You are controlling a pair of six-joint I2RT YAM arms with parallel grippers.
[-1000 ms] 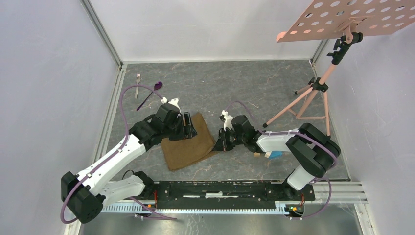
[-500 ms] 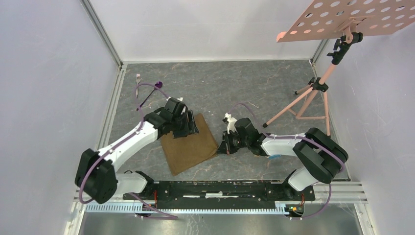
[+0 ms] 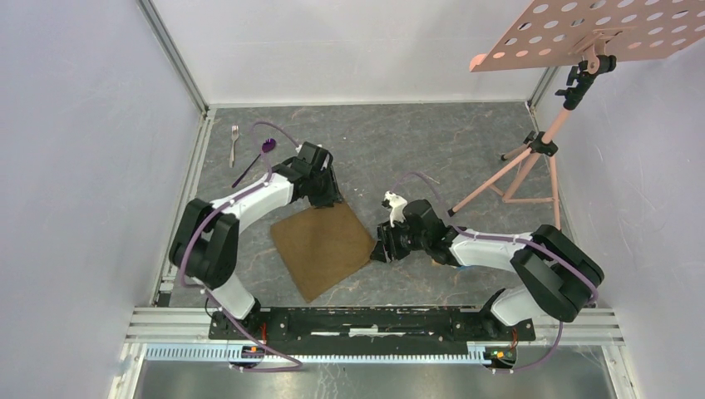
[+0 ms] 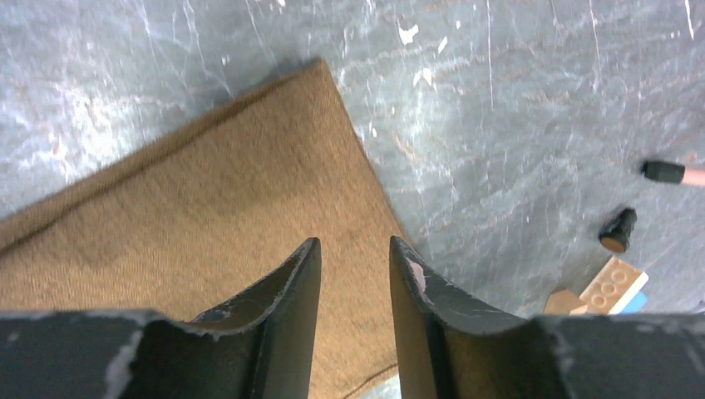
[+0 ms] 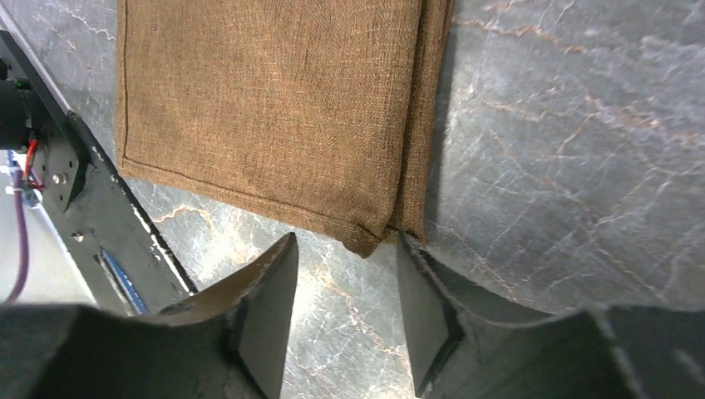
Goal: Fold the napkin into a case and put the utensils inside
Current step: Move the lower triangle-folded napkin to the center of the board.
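**Folded napkin (image 3: 322, 249) lay between two empty hands**

The brown napkin rested flat near the middle of the grey marbled surface (image 3: 432, 150), turned corner-on to the arms. The right wrist view showed doubled layers of cloth along one edge. The left hand (image 4: 353, 245) hung over the napkin's far corner with its fingers a narrow gap apart and nothing between them. The right hand (image 5: 345, 241) sat low at the napkin's right corner, fingers parted a little wider. The tip of that corner showed in the gap between them, though whether either finger touched the cloth could not be told. The fork (image 3: 234, 141) and the purple spoon (image 3: 252, 165) lay close together at the far left of the surface, well apart from the napkin. Small blocks (image 4: 613, 283) lay on the surface to the right of the cloth, and a pink stand (image 3: 532, 158) stood at the far right.
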